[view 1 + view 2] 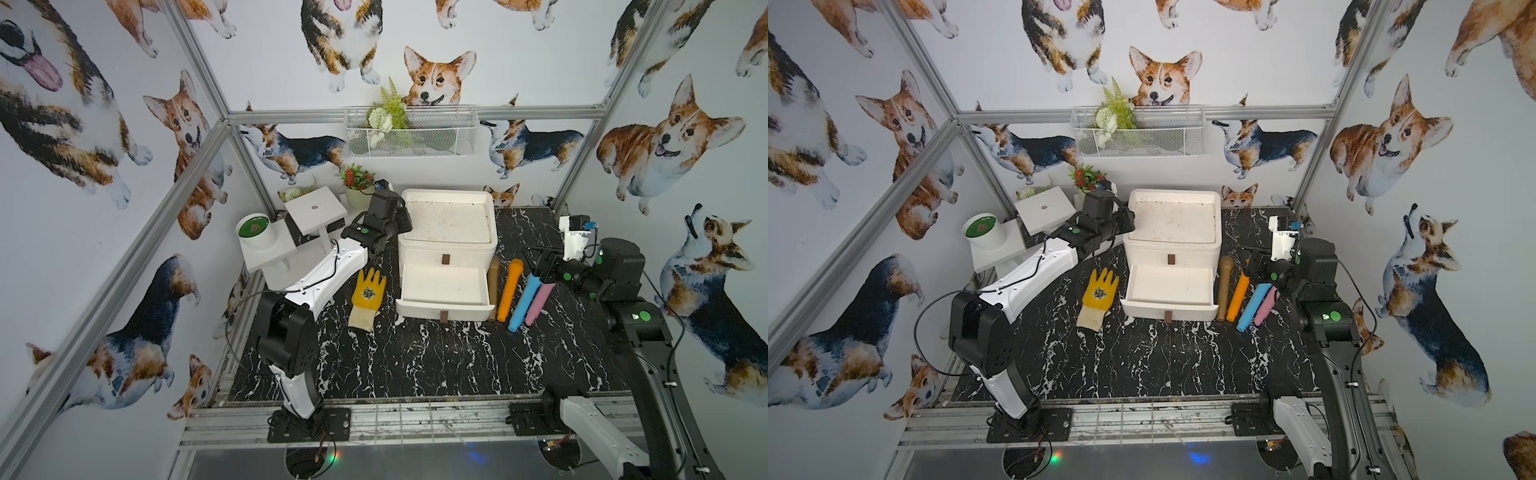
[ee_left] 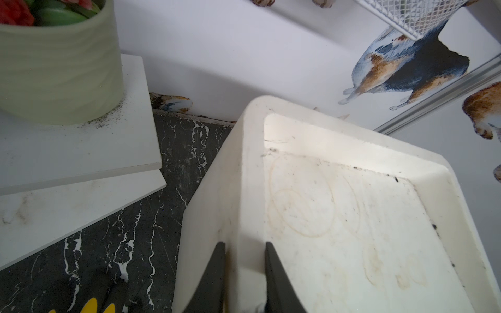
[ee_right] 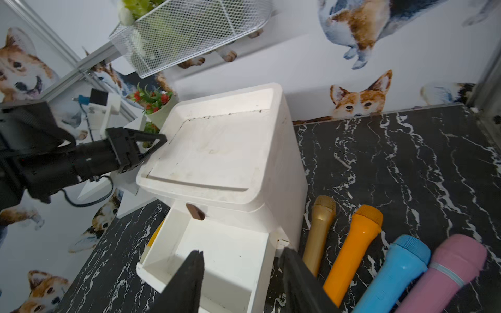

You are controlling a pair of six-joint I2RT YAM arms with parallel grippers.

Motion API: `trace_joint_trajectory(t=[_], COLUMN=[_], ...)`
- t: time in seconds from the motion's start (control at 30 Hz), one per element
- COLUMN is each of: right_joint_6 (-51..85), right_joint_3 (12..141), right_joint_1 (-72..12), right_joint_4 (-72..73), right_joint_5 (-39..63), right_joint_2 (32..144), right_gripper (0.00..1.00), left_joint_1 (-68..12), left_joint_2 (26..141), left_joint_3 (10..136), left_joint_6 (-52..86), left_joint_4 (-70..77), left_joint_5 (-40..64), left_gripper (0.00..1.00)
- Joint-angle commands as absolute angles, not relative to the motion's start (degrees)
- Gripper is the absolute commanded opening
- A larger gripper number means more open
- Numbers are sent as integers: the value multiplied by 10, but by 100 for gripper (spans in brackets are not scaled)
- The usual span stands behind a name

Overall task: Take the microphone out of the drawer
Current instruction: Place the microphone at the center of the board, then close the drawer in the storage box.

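Right wrist | drawer (image 3: 222, 244) empty | pink microphone (image 3: 447, 273): likely light, stiff, slick; take mid-handle | right pincer (image 3: 241, 252): half-open, empty | left pincer (image 2: 245, 245): clamped on cabinet rim (image 2: 252, 162)

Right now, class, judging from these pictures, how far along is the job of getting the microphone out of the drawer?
Done: the drawer stands open and empty; a gold microphone, orange microphone, blue microphone and pink microphone lie on the table beside it. In hand: the left gripper clamps the rim of the cabinet; the right gripper hangs open, holding nothing. Left: seemingly only pulling the arms away.
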State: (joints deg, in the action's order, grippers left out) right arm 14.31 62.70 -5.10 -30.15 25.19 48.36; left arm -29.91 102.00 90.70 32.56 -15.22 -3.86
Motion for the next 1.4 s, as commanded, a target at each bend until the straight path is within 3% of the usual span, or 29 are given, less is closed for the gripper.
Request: trace_joint_trajectory(t=[0.0,0.43,0.57,0.87,1.37], right_joint_6=[81,-37,-42,-14,-31], right_joint_3=[650,705,700,662,650], right_joint_1=[-105,-297,-341,-417,-485], right_joint_4=[-352,-478,-485,-456,-426], right_joint_5=[277,224,203,170,79], right_joint_2=[500,622,638,680,777], right_gripper=[51,48,42,0,0], left_joint_1=[-298,-298,-298,-298,-298], left_joint_2=[1032,1030,1028,1032,1026], left_joint_3=[898,898,899,900,891], left_joint_6=[368,369,365,365,365], left_joint_4=[-321,-326,-329,-328,-325], left_joint_5=[-16,-15,-19,-18,-19], left_gripper=[11,11,11,11,10])
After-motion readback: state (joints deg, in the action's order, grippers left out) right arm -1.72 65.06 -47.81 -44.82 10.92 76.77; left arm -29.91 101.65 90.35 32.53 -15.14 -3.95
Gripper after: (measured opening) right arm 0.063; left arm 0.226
